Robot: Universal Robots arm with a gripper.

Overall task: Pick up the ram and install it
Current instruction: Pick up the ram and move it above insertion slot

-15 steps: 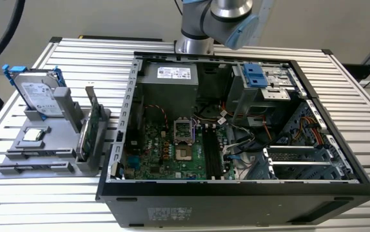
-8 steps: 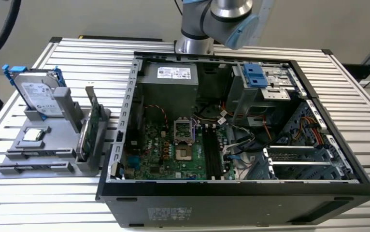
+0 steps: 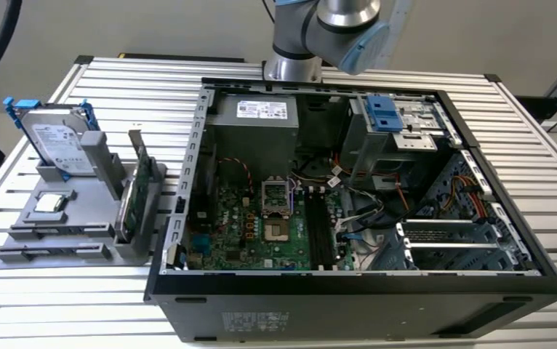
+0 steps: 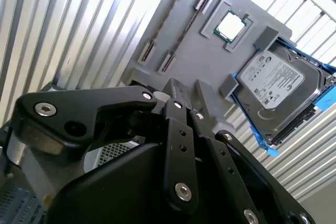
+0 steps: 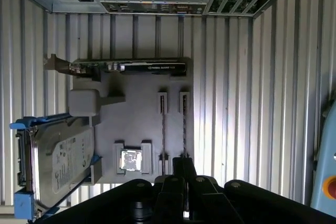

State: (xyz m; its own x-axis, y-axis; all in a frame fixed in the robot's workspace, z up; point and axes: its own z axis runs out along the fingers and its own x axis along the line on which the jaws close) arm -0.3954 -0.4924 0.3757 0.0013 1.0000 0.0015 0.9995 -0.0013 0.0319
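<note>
Two ram sticks (image 5: 163, 124) (thin dark bars, edge-on) stand in one gray holder (image 5: 136, 119); the one gripper (image 4: 187, 89) hangs slightly parted.

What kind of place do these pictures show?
Probably a robotics lab bench for computer assembly: an open PC case on a slatted metal table, a robot arm, and a holder with a hard drive.

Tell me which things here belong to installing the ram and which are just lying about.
For the job: ram sticks in the gray holder, gripper, black motherboard slots.
Lying about: hard drive, processor chip, graphics card.
</note>
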